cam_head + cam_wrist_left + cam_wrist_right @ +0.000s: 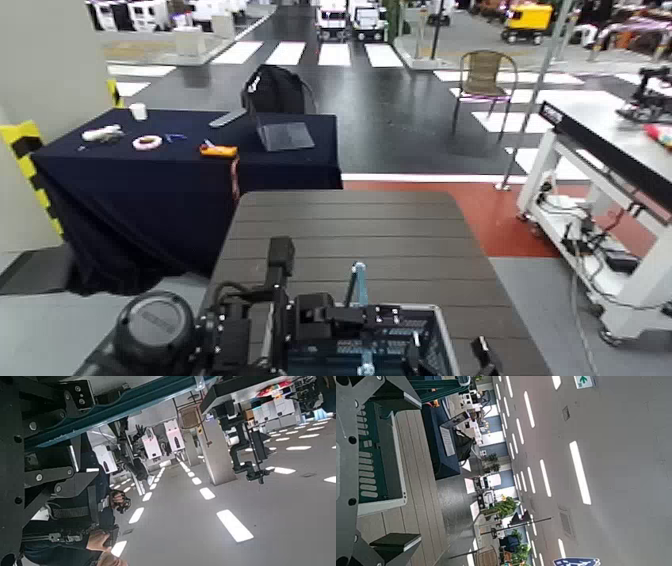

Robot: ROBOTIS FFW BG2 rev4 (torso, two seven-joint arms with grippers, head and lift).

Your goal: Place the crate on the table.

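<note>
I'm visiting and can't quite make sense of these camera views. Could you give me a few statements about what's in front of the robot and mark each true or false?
1. The crate is at the near end of the table. True.
2. The table's top is white. False: it is dark brown planks.
3. A table draped in navy cloth stands beyond it, toward the robot's left. True.
4. The crate's handle is red. False: it is teal-blue.
5. A chair stands farther back on the floor. True.
</note>
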